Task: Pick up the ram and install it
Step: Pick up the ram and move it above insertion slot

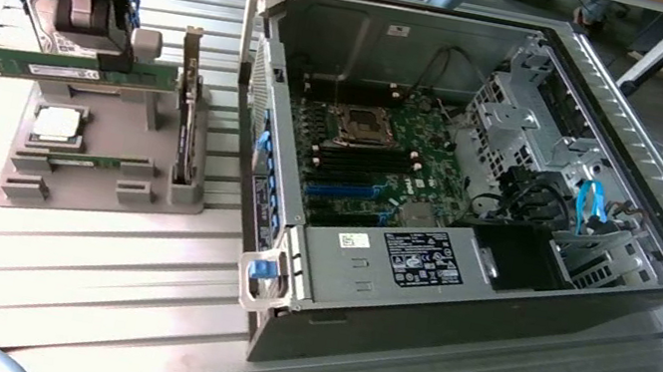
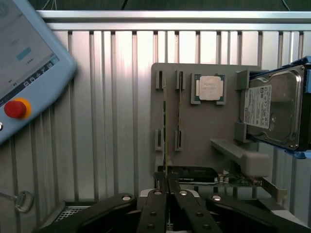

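Held the ram (image 1: pixel 55 67) pinched in the tool (image 1: pixel 103 49), above the grey holder (image 1: pixel 89 184) near the table's (image 1: pixel 84 296) edge at the exterior view's left.

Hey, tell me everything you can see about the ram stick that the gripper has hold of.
The ram stick is a long, narrow, thin green circuit board. It stands on its long edge, roughly level, pinched near its middle from above by the shut gripper. It hangs over the grey holder, to the exterior view's left of the open computer case. Whether its lower edge touches the holder is unclear.
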Tool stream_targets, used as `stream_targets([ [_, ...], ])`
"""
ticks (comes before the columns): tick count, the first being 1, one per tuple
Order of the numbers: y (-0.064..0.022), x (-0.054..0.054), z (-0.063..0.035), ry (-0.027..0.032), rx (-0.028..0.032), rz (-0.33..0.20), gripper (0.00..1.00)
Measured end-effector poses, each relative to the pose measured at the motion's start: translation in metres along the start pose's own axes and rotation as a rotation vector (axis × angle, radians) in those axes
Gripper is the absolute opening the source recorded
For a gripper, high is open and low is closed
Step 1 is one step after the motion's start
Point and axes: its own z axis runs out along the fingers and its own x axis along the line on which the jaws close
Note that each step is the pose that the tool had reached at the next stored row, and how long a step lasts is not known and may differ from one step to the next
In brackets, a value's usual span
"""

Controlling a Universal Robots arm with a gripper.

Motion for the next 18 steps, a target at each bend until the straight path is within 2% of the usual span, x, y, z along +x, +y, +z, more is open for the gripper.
stream_targets([
  [6,-0.0181,0.000,0.0003,0.0001,-0.0001,0.000,0.12],
  [15,-0.0364,0.000,0.0007,0.0001,-0.0001,0.000,0.12],
  [18,-0.0450,0.000,0.0009,0.0001,-0.0001,0.000,0.12],
])
